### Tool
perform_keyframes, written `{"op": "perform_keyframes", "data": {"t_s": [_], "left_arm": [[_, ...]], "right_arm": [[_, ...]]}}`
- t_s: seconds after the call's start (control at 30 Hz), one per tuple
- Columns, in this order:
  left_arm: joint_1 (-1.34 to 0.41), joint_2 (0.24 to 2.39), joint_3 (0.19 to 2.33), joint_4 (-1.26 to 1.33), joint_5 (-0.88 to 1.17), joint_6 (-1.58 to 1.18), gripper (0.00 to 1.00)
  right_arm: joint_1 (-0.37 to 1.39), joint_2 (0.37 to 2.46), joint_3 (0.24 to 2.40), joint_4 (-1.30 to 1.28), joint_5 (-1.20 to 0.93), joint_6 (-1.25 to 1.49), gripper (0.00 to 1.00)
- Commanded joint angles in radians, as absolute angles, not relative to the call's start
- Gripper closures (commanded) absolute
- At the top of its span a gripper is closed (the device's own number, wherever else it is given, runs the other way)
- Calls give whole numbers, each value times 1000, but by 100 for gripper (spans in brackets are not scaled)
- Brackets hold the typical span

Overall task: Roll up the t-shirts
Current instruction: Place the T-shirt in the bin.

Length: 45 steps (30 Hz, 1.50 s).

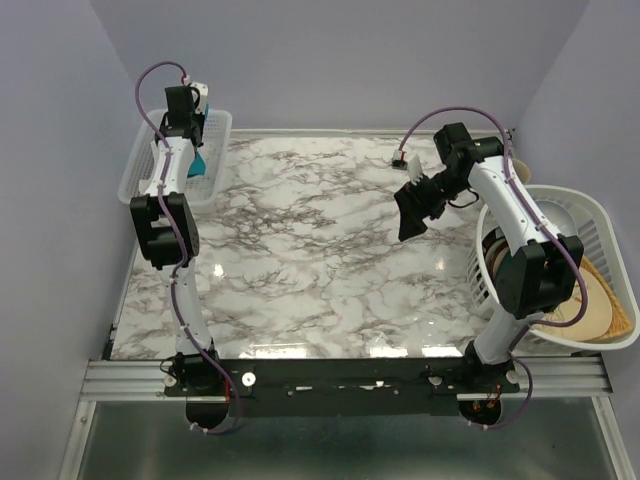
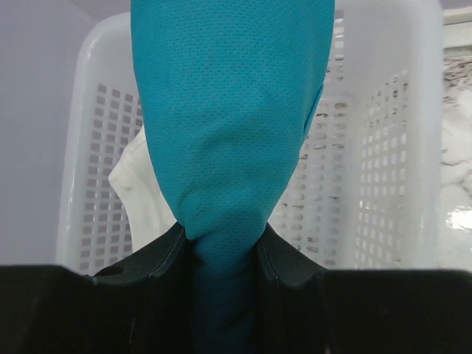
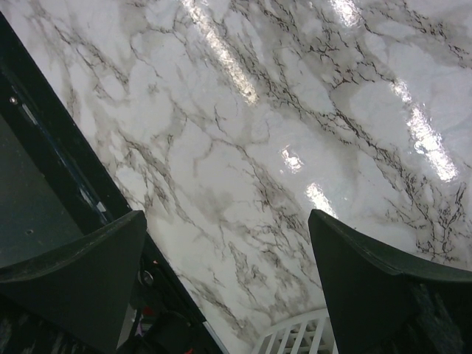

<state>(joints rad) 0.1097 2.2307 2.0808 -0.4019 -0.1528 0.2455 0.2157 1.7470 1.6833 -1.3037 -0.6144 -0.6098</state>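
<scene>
My left hand pinches the teal t-shirt over the white basket, where a pale cloth lies half hidden, while my right hand hangs wide open, empty, well apart from that basket.

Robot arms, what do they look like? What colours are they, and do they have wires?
The left arm and right arm are white tubes with chunky black joints. A thin purple cable loops along each one. The left tool and right tool each have two dark, wedge-shaped fingers.
</scene>
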Motion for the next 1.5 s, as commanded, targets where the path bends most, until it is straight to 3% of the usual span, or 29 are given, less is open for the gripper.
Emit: {"op": "perform_keyframes", "data": {"t_s": [0.0,0.23,0.73,0.8,0.83,0.87,0.9,1.0,1.13,1.23,1.3,1.47], "left_arm": [[141,2357,2250,-415,-186,302,100],[156,2519,2414,-495,-141,307,100],[156,2560,2338,-514,-143,302,99],[158,2560,2322,-515,-161,298,89],[156,2559,2316,-515,-163,298,81],[156,2556,2307,-520,-167,296,63],[156,2553,2303,-522,-169,298,57],[158,2553,2298,-525,-170,291,50],[156,2553,2304,-526,-164,288,48],[156,2542,2309,-535,-152,285,35],[156,2523,2312,-549,-131,287,2],[158,2456,2322,-571,-60,264,2]], "right_arm": [[215,1761,1680,-1328,-606,-607,0],[216,1813,1698,-1330,-606,-609,0],[215,1904,1796,-1351,-598,-617,0],[215,1904,1793,-1350,-597,-617,0],[215,1904,1792,-1350,-597,-617,0],[215,1904,1789,-1350,-597,-617,0],[216,1904,1787,-1350,-597,-617,0],[216,1904,1787,-1348,-595,-618,0],[216,1902,1792,-1350,-592,-620,0],[216,1899,1792,-1353,-586,-624,0],[216,1896,1793,-1355,-580,-626,0],[216,1894,1825,-1358,-563,-629,0]]}}
